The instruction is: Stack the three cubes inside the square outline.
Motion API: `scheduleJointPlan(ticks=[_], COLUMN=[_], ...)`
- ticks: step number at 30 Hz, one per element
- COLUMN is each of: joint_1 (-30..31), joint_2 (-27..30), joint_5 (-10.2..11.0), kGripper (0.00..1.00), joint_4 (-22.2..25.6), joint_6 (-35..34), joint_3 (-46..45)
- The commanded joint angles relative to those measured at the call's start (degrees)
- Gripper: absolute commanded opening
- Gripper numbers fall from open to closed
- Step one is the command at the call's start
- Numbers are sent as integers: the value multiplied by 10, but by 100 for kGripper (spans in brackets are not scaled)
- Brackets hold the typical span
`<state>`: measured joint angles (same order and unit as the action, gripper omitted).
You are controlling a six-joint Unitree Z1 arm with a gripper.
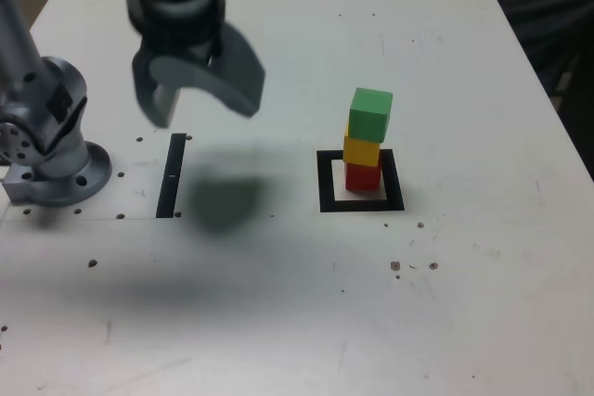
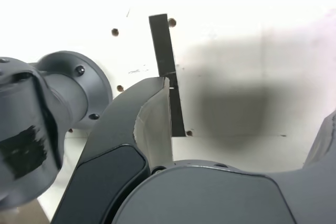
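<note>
The three cubes are standing as one tower inside the square outline (image 1: 325, 180) on the white table (image 1: 483, 303): the red cube (image 1: 363, 176) is sitting on the pale centre, the yellow cube (image 1: 361, 150) is resting on it, and the green cube (image 1: 370, 114) is sitting on top, turned slightly askew. The tool (image 1: 200, 99) is hanging above the table toward the exterior view's left, well apart from the tower, with its jaws spread wide and holding nothing. It is casting a dark shadow just beside a thin black strip (image 1: 172, 176). In the wrist view the strip (image 2: 167, 72) is showing between the spread jaws. The arm's base (image 1: 51, 159) is sitting at the exterior view's left edge.
</note>
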<state>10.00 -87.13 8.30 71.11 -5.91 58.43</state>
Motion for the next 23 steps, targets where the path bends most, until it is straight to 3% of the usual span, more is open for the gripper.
scheduleJointPlan(ticks=[1,11,23], joint_1=[-1,-1,-1], joint_2=[13,44,66], joint_5=[-11,-37,-37], kGripper=[100,100,100], joint_4=[-31,-87,-102], joint_6=[-8,-26,-18], joint_3=[-36,-144,-173])
